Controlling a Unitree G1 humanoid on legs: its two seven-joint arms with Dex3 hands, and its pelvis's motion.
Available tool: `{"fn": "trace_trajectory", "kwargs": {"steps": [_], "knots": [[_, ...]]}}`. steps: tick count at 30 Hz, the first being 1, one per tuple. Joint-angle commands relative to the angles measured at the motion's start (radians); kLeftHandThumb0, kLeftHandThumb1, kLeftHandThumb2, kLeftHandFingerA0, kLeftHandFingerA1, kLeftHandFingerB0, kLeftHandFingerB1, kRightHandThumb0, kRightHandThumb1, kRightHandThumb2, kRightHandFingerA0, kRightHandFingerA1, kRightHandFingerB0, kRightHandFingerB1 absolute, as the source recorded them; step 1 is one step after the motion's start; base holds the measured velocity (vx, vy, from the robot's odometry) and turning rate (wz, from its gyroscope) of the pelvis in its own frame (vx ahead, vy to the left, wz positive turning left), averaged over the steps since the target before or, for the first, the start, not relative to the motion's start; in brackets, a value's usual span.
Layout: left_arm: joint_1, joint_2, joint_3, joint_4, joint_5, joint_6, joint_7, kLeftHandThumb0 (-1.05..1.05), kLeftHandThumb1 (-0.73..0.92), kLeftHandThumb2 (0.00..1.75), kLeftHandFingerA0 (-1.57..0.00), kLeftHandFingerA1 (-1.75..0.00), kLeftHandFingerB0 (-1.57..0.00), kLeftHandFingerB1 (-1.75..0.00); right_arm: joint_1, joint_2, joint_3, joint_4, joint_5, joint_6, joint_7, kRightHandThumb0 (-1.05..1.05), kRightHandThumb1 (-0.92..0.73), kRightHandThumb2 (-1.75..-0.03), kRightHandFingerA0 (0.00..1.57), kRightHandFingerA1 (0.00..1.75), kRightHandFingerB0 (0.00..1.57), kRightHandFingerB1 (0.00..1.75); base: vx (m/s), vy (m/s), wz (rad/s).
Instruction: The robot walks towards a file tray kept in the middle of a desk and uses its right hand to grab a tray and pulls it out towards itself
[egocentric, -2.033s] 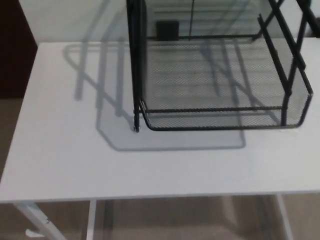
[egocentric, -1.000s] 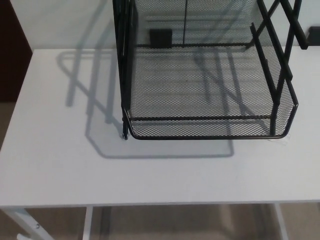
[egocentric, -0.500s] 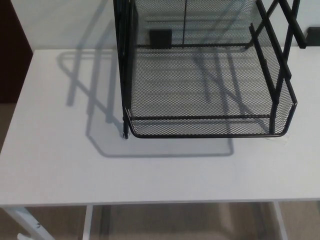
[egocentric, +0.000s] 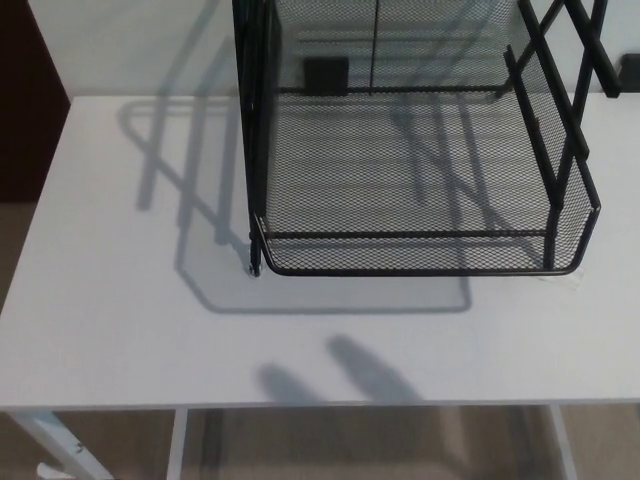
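A black mesh file tray (egocentric: 420, 180) stands on a white desk (egocentric: 120, 300). Finger-like shadows (egocentric: 350, 375) fall near the desk's front edge. Neither hand shows, so their state cannot be told.

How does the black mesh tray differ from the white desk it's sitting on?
The mesh tray is black and see-through, woven wire with raised walls; the desk is white, solid and flat. The tray covers only the far middle and right of the surface, while the desk spreads well beyond it to the left and front. Both have a roughly rectangular outline, and both look empty.
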Motion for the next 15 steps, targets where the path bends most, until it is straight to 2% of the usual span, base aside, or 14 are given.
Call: {"fn": "trace_trajectory", "kwargs": {"steps": [1, 3, 4, 5, 6, 7, 9, 10, 11, 12, 13, 15], "knots": [[0.001, 0.058, -0.015, -0.001, 0.051, -0.006, -0.004, -0.7, 0.69, 0.62, -0.58, -0.39, -0.49, -0.35, -0.57, -0.017, 0.393, -0.043, -0.848, 0.356, 0.309, -0.8, -0.48, -0.86, 0.0, 0.33, 0.03, 0.45, 0.0, 0.0, 0.0], [-0.001, 0.058, -0.015, -0.001, 0.054, -0.01, 0.0, -0.7, 0.68, 0.62, -0.59, -0.39, -0.48, -0.35, -0.617, 0.004, 0.428, 0.006, -0.905, 0.346, 0.32, -0.78, -0.45, -0.87, 0.0, 0.38, 0.03, 0.43, 0.0, 0.0, 0.0], [-0.001, 0.056, -0.013, -0.005, 0.048, -0.005, -0.003, -0.76, 0.59, 0.68, -0.58, -0.43, -0.47, -0.38, -0.664, 0.036, 0.483, 0.07, -0.964, 0.347, 0.339, -0.75, -0.42, -0.85, 0.0, 0.39, 0.0, 0.43, 0.0, 0.0, 0.0], [-0.001, 0.056, -0.012, -0.01, 0.045, -0.002, -0.005, -0.7, 0.68, 0.61, -0.59, -0.39, -0.49, -0.35, -0.69, 0.056, 0.514, 0.103, -1.003, 0.349, 0.354, -0.8, -0.5, -0.87, 0.0, 0.33, 0.01, 0.41, 0.0, 0.0, 0.0], [-0.001, 0.056, -0.012, -0.011, 0.046, -0.001, -0.005, -0.7, 0.68, 0.61, -0.59, -0.39, -0.49, -0.35, -0.694, 0.058, 0.519, 0.106, -1.009, 0.352, 0.356, -0.8, -0.5, -0.87, 0.0, 0.33, 0.01, 0.41, 0.0, 0.0, 0.0], [0.0, 0.059, -0.015, -0.014, 0.055, -0.008, 0.0, -0.76, 0.59, 0.69, -0.58, -0.43, -0.47, -0.39, -0.714, 0.102, 0.568, 0.154, -1.077, 0.352, 0.371, -0.81, -0.45, -0.59, 0.0, 0.48, 0.06, 0.47, 0.0, 0.0, 0.0], [0.002, 0.064, -0.019, -0.018, 0.067, -0.013, 0.006, -0.78, 0.6, 0.69, -0.58, -0.43, -0.47, -0.38, -0.722, 0.146, 0.613, 0.195, -1.162, 0.349, 0.382, -0.84, -0.43, -0.59, 0.0, 0.43, 0.1, 0.4, 0.0, 0.0, 0.0], [-0.001, 0.067, -0.022, -0.016, 0.077, -0.016, 0.012, -0.78, 0.59, 0.69, -0.58, -0.43, -0.48, -0.39, -0.723, 0.192, 0.655, 0.241, -1.26, 0.336, 0.377, -0.59, -0.33, -0.81, 0.0, 0.4, 0.11, 0.48, 0.0, 0.0, 0.0], [-0.005, 0.068, -0.022, -0.015, 0.075, -0.015, 0.01, -0.72, 0.67, 0.6, -0.59, -0.38, -0.49, -0.34, -0.715, 0.218, 0.683, 0.273, -1.32, 0.33, 0.344, -0.62, -0.35, -0.82, 0.0, 0.35, 0.1, 0.45, 0.0, 0.0, 0.0], [-0.006, 0.068, -0.022, -0.015, 0.074, -0.014, 0.008, -0.72, 0.67, 0.6, -0.59, -0.38, -0.49, -0.34, -0.709, 0.238, 0.703, 0.295, -1.374, 0.327, 0.324, -0.62, -0.35, -0.82, 0.0, 0.35, 0.1, 0.45, 0.0, 0.0, 0.0], [-0.005, 0.07, -0.026, -0.021, 0.083, -0.013, 0.013, -0.79, 0.58, 0.7, -0.58, -0.43, -0.46, -0.39, -0.694, 0.273, 0.744, 0.337, -1.459, 0.335, 0.263, -0.82, -0.33, -0.69, 0.0, 0.33, 0.11, 0.47, 0.0, 0.0, 0.0], [-0.001, 0.07, -0.028, -0.027, 0.085, -0.009, 0.013, -0.79, 0.58, 0.7, -0.57, -0.43, -0.46, -0.39, -0.676, 0.306, 0.788, 0.385, -1.507, 0.365, 0.184, -0.8, -0.33, -0.68, 0.0, 0.35, 0.13, 0.47, 0.0, 0.0, 0.0]]}}
